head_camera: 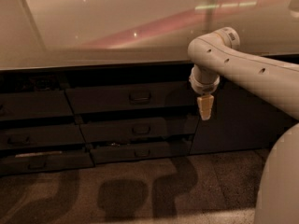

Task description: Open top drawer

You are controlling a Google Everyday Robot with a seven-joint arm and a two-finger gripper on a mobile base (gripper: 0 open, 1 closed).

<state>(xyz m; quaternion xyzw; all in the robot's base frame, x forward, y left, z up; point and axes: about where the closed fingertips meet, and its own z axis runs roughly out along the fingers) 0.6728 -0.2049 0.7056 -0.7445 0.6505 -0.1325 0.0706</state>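
The top drawer [107, 99] is a wide dark-grey front under the counter edge, with a small dark bar handle [139, 97] at its middle. It sits about level with the fronts around it, with a dark gap above it. My gripper [205, 110] hangs pointing down from the white arm [243, 66], in front of the drawer's right end and well right of the handle. It holds nothing.
Two shallower drawer fronts [140, 129] [140, 151] sit below the top drawer, and the lowest juts out a little. Another drawer stack [37, 136] is at the left. A plain dark cabinet door [243, 122] is at the right. The pale countertop [117, 27] overhangs them. My body [280, 185] fills the lower right.
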